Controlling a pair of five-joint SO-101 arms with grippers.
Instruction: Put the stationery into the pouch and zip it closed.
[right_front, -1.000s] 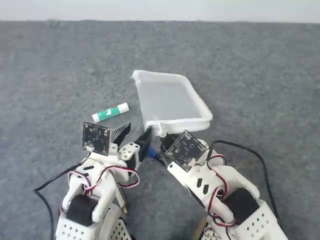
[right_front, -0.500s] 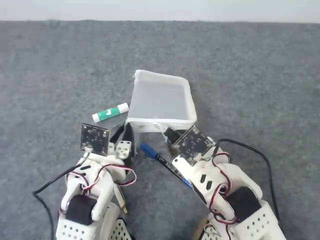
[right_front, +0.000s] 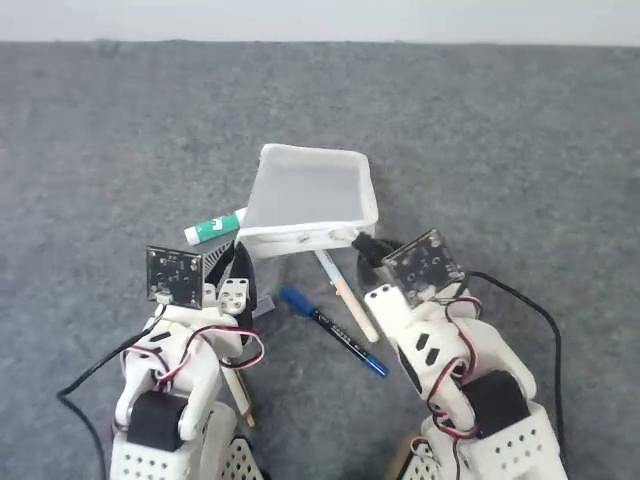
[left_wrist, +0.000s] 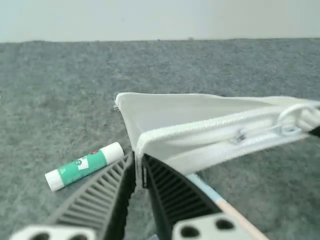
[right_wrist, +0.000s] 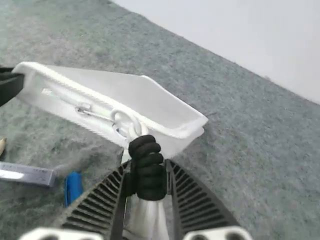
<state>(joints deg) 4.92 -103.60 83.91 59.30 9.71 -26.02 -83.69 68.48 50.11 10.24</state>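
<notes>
As the right arm is moving out to the right, we are watching the pouch (right_front: 305, 195) swing toward the left arm, uncovering a blue pen (right_front: 335, 332) and a pale pen (right_front: 345, 295) lying on the counter (right_front: 520, 150) just before its mouth. We are judging that nothing is packed yet; the glue stick (right_front: 215, 227) is also lying outside. From the wrists we are seeing what the high view is hiding: the left tool (left_wrist: 138, 162) is clamping the pouch's corner, the right tool (right_wrist: 146, 167) is pinching the black zip cord (right_wrist: 145, 150)
</notes>
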